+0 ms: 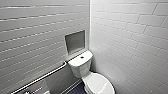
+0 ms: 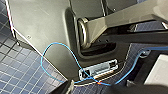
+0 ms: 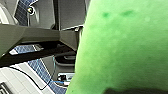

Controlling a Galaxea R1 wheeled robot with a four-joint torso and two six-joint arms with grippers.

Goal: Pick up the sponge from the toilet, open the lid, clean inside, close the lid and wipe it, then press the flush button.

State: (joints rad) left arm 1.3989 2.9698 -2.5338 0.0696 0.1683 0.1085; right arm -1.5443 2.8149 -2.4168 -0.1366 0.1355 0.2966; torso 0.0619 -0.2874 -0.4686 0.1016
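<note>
The sponge (image 3: 125, 45) sits close against the right wrist camera, clear of the floor, so we judge the right gripper (image 3: 132, 91) clamped on it. We cannot tell the state of the left gripper (image 2: 100, 90). The toilet (image 1: 85, 71) stands in the floor's far corner with its lid (image 1: 98, 83) down. The flush button (image 1: 82, 57) lies at the centre of the tank top. We treat the sponge as light, soft and compressible: grip across its thick body, well in from the edges.

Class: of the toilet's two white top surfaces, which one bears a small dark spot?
The flat tank top, against the wall: the round flush button sits in its middle. The oval lid in front of it is plain white.
</note>
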